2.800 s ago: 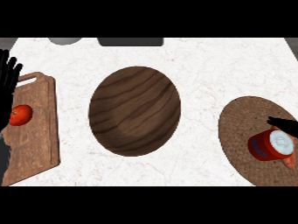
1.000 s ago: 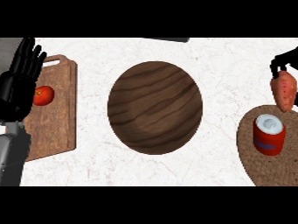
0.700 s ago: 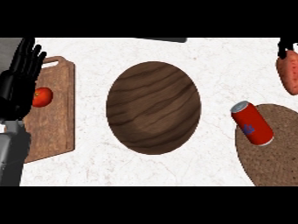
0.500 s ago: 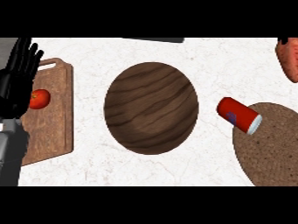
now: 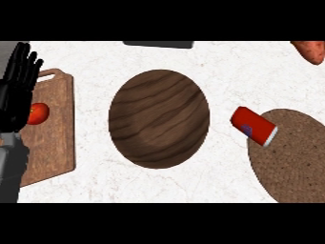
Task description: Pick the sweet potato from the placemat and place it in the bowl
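Dark wood-grained bowl (image 5: pixel 158 118) at centre; orange sweet potato (image 5: pixel 310 50) at one o'clock; red can (image 5: pixel 253 126), speckled brown placemat (image 5: pixel 299 157) at four; red tomato (image 5: pixel 38 113) at nine.

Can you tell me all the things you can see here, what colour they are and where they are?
bowl: one, dark brown wood, middle of the counter.
sweet potato: one, orange, top right corner.
can: one, red, tipped over at the placemat's left edge.
placemat: one, brown, right side.
cutting board: one, light brown wood, left side.
tomato: one, red, on the cutting board.
dark object: one, grey, top edge.
left hand: one, black, open, left edge.
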